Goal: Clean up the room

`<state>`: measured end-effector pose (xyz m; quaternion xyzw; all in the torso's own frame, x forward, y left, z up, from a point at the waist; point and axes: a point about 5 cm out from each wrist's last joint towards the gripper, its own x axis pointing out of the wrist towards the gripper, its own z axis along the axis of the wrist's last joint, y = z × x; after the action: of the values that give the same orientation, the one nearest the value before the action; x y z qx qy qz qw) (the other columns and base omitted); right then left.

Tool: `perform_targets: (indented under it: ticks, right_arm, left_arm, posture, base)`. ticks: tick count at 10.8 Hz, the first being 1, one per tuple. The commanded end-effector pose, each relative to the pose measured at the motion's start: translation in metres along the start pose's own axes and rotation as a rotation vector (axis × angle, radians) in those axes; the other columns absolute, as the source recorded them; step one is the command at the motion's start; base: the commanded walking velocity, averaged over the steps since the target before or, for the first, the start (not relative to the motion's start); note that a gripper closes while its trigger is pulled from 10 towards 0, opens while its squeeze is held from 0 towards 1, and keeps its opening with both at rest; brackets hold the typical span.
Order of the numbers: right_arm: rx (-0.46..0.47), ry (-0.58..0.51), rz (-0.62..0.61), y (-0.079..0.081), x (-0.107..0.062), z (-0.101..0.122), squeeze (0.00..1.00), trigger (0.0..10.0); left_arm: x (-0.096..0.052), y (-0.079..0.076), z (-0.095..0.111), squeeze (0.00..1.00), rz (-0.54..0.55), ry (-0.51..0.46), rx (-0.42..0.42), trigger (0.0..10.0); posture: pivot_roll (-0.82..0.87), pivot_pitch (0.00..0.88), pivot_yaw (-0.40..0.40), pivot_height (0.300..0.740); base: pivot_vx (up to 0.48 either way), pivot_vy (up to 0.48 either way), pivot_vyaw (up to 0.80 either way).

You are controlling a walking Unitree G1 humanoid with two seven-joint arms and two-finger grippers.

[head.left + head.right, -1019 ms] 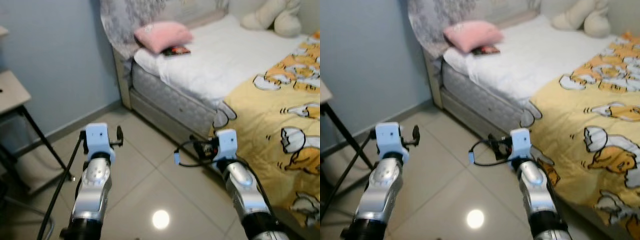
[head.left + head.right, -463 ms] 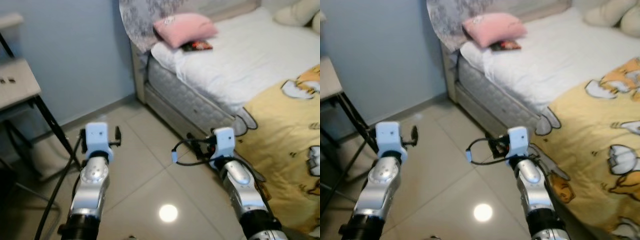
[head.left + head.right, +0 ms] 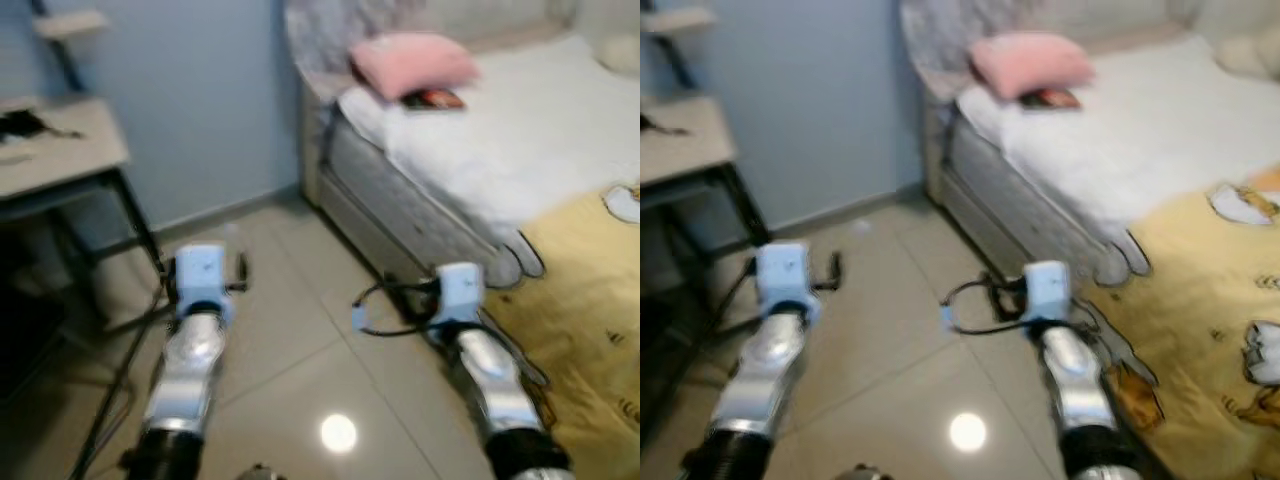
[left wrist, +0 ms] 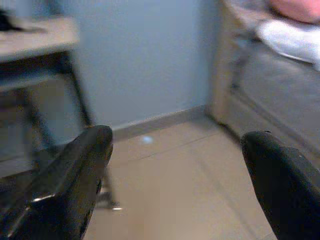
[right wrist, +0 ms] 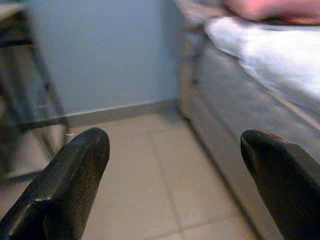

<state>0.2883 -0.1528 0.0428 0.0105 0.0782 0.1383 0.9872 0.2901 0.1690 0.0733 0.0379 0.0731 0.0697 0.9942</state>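
A pink pillow (image 3: 412, 62) lies at the head of the white bed (image 3: 500, 150), with a small dark book (image 3: 432, 98) right beside it. A yellow patterned blanket (image 3: 600, 310) covers the bed's near part. My left arm (image 3: 192, 340) and right arm (image 3: 488, 365) are held forward over the tiled floor, away from the bed's top. In the left wrist view the left gripper (image 4: 177, 137) is open and holds nothing. Likewise the right gripper (image 5: 175, 137) is open and holds nothing, facing the mattress side (image 5: 235, 95). The picture is blurred.
A light desk (image 3: 60, 150) on black legs stands at the left against the blue wall (image 3: 200, 90), with a dark item on top. The glossy tile floor (image 3: 290, 330) runs between desk and bed. A black cable loops by my right wrist (image 3: 385, 310).
The whole view has swung to the left: the bed has slid to the right and the desk has come further in. The arms keep their pose.
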Motion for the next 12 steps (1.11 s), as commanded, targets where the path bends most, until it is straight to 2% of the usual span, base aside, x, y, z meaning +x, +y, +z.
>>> perform_targets:
  ticks: [1, 2, 4, 6, 7, 9, 11, 12]
  right_arm:
    - [-0.003, -0.006, -0.017, -0.007, -0.001, 0.003, 0.16, 10.0]
    - [-0.003, -0.009, -0.019, -0.009, -0.002, 0.004, 0.16, 10.0]
    - [0.0, -0.012, -0.027, -0.012, -0.002, 0.005, 0.16, 10.0]
    - [-0.002, -0.02, -0.034, -0.011, -0.002, 0.006, 0.17, 10.0]
    - [-0.009, -0.019, -0.033, -0.009, -0.002, 0.006, 0.1, 10.0]
    - [0.0, -0.011, -0.061, -0.012, -0.002, 0.004, 0.07, 10.0]
    - [0.001, -0.004, -0.076, -0.015, -0.004, 0.003, 0.09, 10.0]
    - [-0.008, -0.003, -0.087, -0.017, -0.004, 0.003, 0.12, 10.0]
  left_arm:
    - [-0.002, -0.004, -0.003, 0.0, -0.013, 0.001, -0.001, 10.0]
    - [-0.004, -0.003, -0.005, 0.0, -0.018, -0.003, 0.033, 10.0]
    - [-0.003, -0.004, -0.001, 0.0, -0.028, -0.026, 0.05, 10.0]
    - [-0.001, -0.008, 0.007, 0.0, -0.051, -0.065, 0.021, 10.0]
    - [0.0, -0.006, 0.009, 0.0, -0.027, -0.062, -0.01, 10.0]
    - [0.001, -0.003, 0.006, 0.0, -0.003, -0.039, -0.054, 10.0]
    - [0.001, -0.003, 0.005, 0.0, -0.016, -0.038, -0.05, 10.0]
    - [0.001, -0.005, 0.006, 0.0, -0.033, -0.042, -0.053, 10.0]
  posture:
    - [-0.04, 0.0, 0.009, 0.731]
    - [-0.05, 0.0, 0.012, 0.731]
    - [-0.05, 0.0, 0.013, 0.731]
    - [-0.05, 0.0, 0.015, 0.731]
    - [-0.06, 0.0, 0.02, 0.731]
    - [-0.06, 0.0, 0.02, 0.731]
    - [-0.07, 0.0, 0.025, 0.731]
    - [-0.07, 0.0, 0.026, 0.731]
  base:
    - [0.0, 0.0, 0.57]
    - [0.0, 0.0, 0.57]
    - [0.0, 0.0, 0.57]
    - [0.0, 0.0, 0.57]
    - [0.472, 0.0, 0.0]
    - [0.472, 0.0, 0.0]
    - [0.472, 0.0, 0.0]
    - [0.472, 0.0, 0.66]
